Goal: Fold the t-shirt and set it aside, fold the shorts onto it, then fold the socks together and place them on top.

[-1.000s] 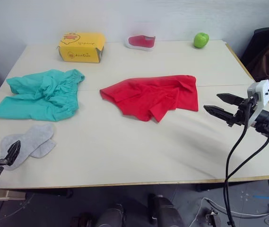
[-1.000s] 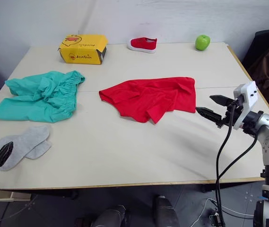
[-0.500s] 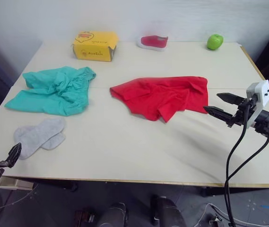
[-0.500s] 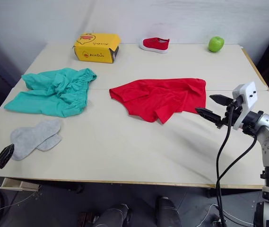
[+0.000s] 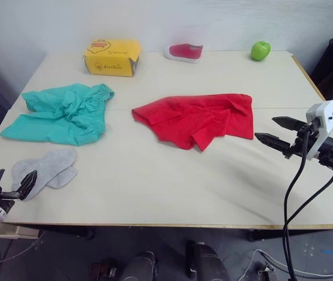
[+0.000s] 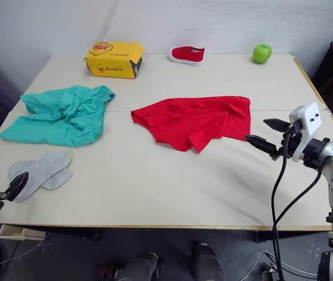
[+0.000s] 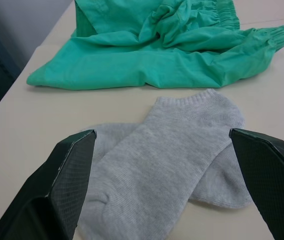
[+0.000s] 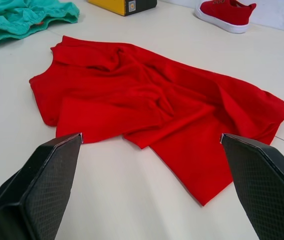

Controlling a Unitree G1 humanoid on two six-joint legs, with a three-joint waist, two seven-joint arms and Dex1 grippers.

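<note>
Pale tabletop (image 5: 154,187) fills the scene under a white wall. At its near left corner the left gripper (image 5: 9,186) hovers with fingers spread wide and empty, aimed at the socks (image 5: 44,170), which overlap just ahead of it; beyond them the shorts (image 5: 61,113) lie bunched, waistband toward the middle. Centre table, the t-shirt (image 5: 198,118) sprawls crumpled, its long axis running left to right. Its right edge lies just ahead of the right gripper (image 5: 276,132), whose fingers gape, holding nothing. Since the t-shirt comes first, the right arm is clearly the nearer. Bare board in front of the t-shirt gives room to fold; a yellow box (image 5: 111,57), red shoe (image 5: 184,52) and green apple (image 5: 260,50) sit well back
</note>
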